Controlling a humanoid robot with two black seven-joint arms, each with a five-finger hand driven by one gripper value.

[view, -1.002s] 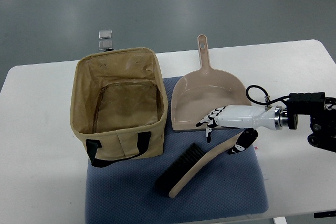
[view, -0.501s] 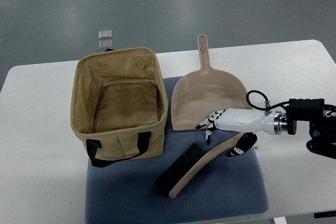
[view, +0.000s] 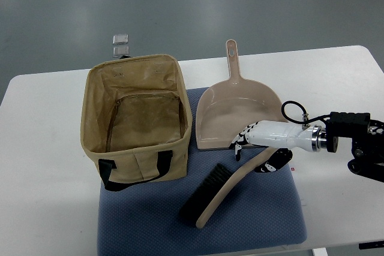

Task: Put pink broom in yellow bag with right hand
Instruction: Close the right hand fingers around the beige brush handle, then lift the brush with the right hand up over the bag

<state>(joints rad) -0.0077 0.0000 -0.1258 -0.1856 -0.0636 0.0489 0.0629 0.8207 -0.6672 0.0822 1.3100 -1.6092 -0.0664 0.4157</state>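
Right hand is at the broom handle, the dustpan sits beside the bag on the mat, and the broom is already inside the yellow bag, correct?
Not quite: the top view shows the pink broom lying on the blue mat, outside the yellow bag, which holds nothing visible. The rest stands: the right hand is at its handle, and the dustpan sits beside the bag.

Pink dustpan [view: 239, 115] lying partly on blue mat [view: 252, 220], handle pointing away. White tabletop [view: 48, 208] beneath. Two small clear squares [view: 120, 44] on grey floor [view: 180, 4].

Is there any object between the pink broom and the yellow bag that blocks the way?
Nothing visible does. The broom lies on the blue mat, right hand at its handle. The bag stands open; the dustpan is off to the side.
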